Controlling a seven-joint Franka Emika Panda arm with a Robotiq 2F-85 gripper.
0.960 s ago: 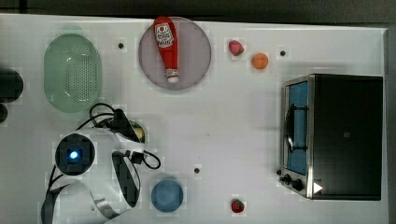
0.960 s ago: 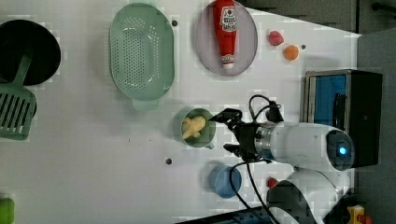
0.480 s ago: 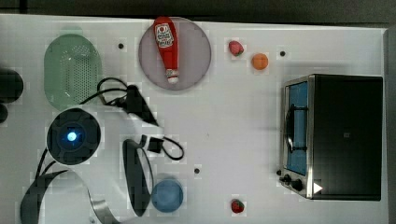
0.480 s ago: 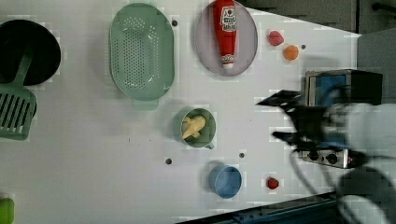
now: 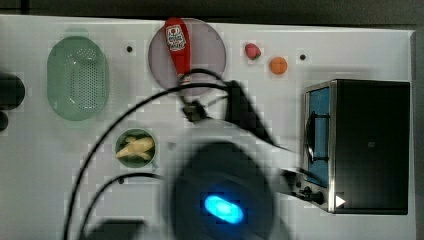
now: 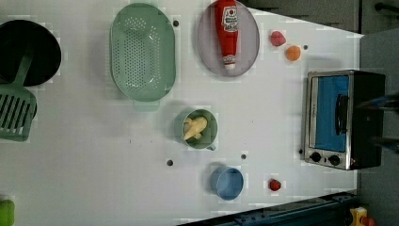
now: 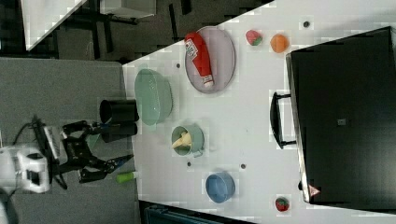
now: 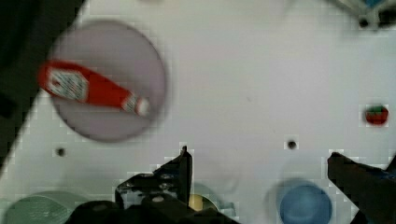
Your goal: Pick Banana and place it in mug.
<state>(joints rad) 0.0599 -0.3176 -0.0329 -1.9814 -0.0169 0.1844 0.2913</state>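
Pale yellow-cream and gently curved, the small toy banana (image 6: 195, 128) lies inside the round dark teal-green mug (image 6: 210, 140), which stands upright on the white table (image 6: 94, 155) between the pale green perforated oval strainer (image 6: 142, 52) and the small blue round cup (image 6: 227, 182). In the top view the banana (image 5: 135, 147) rests with its long axis running across the mug (image 5: 121, 141) from the top view's left to its right, tips near the rim. The black two-fingered gripper (image 8: 259, 175) hangs well above the table with its jaws spread wide and nothing between them; in the wrist view the mug (image 8: 205, 201) sits just behind one finger and the blue cup beside the other. Judged from how things lie, the placing looks done, and the gripper is already well clear of the mug
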